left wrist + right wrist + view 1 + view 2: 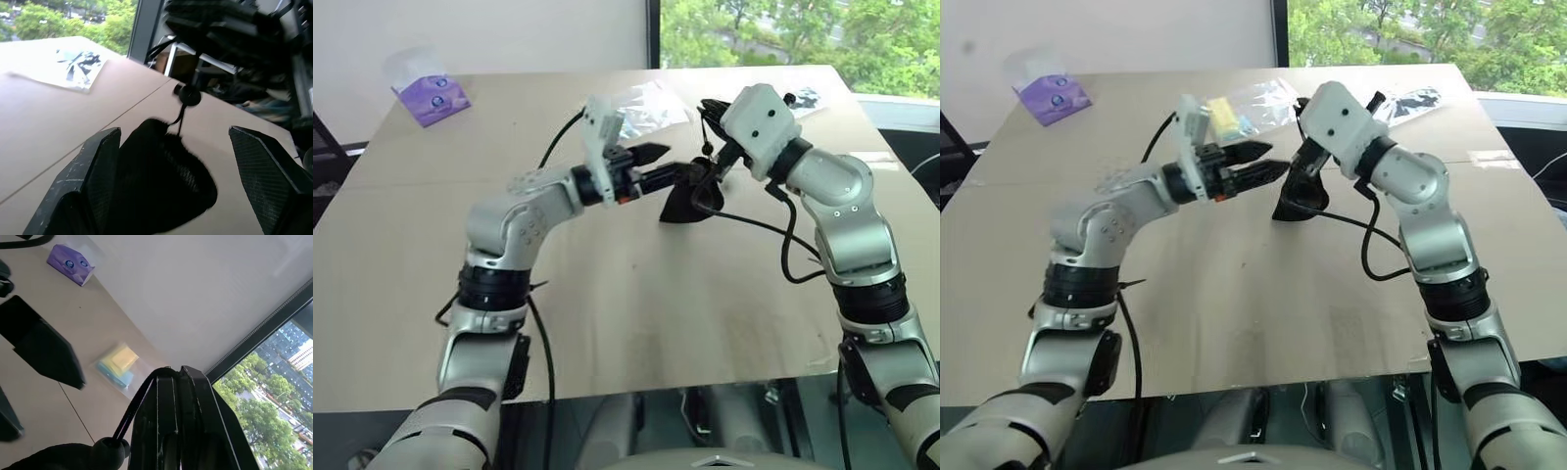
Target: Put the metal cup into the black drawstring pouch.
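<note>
Right gripper: clamped on pouch cord, pouch hanging above table | left gripper: jaws spread, at pouch's 9 o'clock.

An upper-floor office or lab: plain worktable, white wall, city-view window.

the pouch is soft matte black fabric, hanging bunched above the middle of the desk, nearer its far edge. its thin black cord runs up from its top through a round toggle.
</note>
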